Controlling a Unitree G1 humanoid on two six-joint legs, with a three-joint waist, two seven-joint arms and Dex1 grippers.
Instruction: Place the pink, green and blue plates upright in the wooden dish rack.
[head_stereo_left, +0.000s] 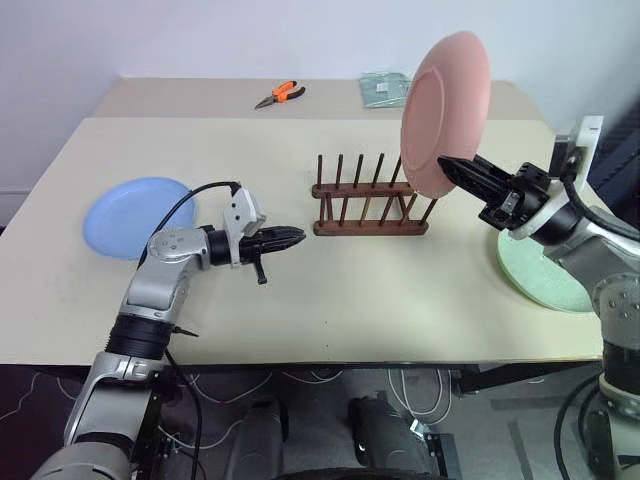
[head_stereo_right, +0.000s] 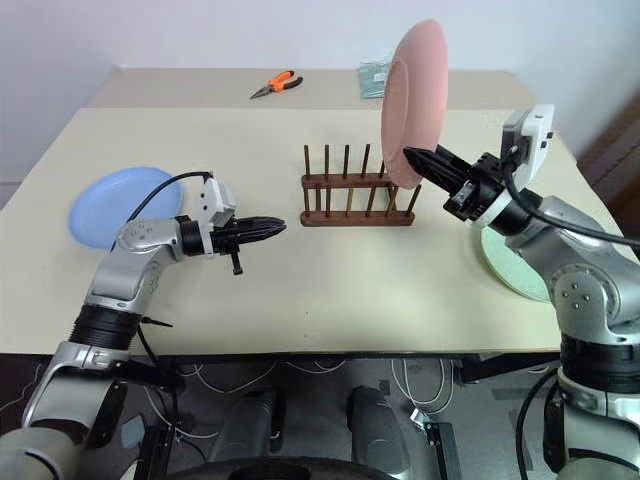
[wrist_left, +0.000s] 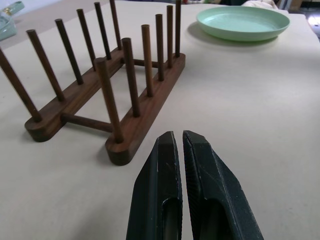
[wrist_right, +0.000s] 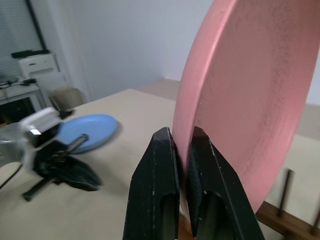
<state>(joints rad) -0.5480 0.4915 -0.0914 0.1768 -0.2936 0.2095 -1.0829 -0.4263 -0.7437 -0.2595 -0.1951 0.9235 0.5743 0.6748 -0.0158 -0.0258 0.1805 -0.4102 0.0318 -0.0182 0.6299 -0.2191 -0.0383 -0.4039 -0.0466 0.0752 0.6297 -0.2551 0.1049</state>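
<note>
Pink comes first — the right gripper (head_stereo_left: 452, 167) squeezes the rim of the pink plate (head_stereo_left: 445, 115) and holds it up on edge, just above the right end of the wooden dish rack (head_stereo_left: 367, 205). I think the next move is to lower it straight down between two pegs, then let go. The rack has no plates in it yet. The left gripper (head_stereo_left: 292, 238) is pinched shut with nothing in it, near the rack's left end. Three plates in all: one pink, one blue plate (head_stereo_left: 135, 215) lying flat on the table (head_stereo_left: 330, 300), one green plate (head_stereo_left: 540, 275) lying flat too — and one rack.
</note>
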